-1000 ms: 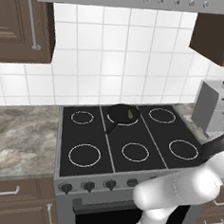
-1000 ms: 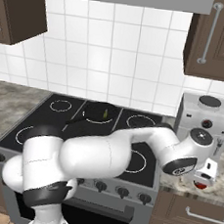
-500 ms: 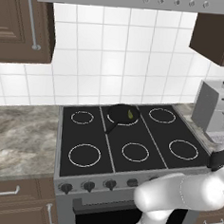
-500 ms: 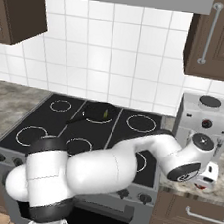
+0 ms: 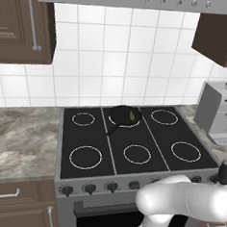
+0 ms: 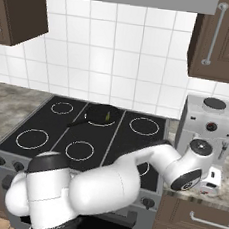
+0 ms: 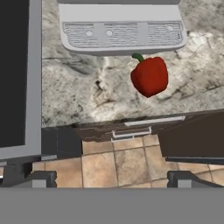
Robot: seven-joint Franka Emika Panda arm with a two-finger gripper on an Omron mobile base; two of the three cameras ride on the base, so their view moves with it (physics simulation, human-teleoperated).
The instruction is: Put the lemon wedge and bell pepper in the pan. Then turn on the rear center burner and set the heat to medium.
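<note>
Right now the small round black frying pan [image 5: 124, 116] sits on the rear center burner [image 5: 124, 124] of the black glass cooktop [image 5: 94, 138], its short straight handle pointing toward the front left. Inside the pan lies the tiny yellow-green lemon wedge [image 5: 132, 116], near the right side of the pan's floor; the right base view shows the same wedge [image 6: 107, 117] in the pan [image 6: 101, 114].

From the hand view, the small glossy red bell pepper [image 7: 150, 76] with its green stem rests on the speckled stone counter [image 7: 87, 92], just in front of the grey drip tray of the silver coffee machine [image 7: 122, 26] and well apart from the pan. Below the counter edge run a dark brown drawer front with a metal handle [image 7: 131, 131] and tan floor tiles [image 7: 118, 164]. The 2 dark fingertips [image 7: 38, 178] of the gripper [image 7: 113, 179] stand far apart at the bottom of that view, jaws spread wide with nothing between them, and the pepper lies beyond them, untouched.

In the right base view the white arm [image 6: 146, 165] reaches to the right of the stove, its wrist beside the coffee machine [image 6: 207, 132].
</note>
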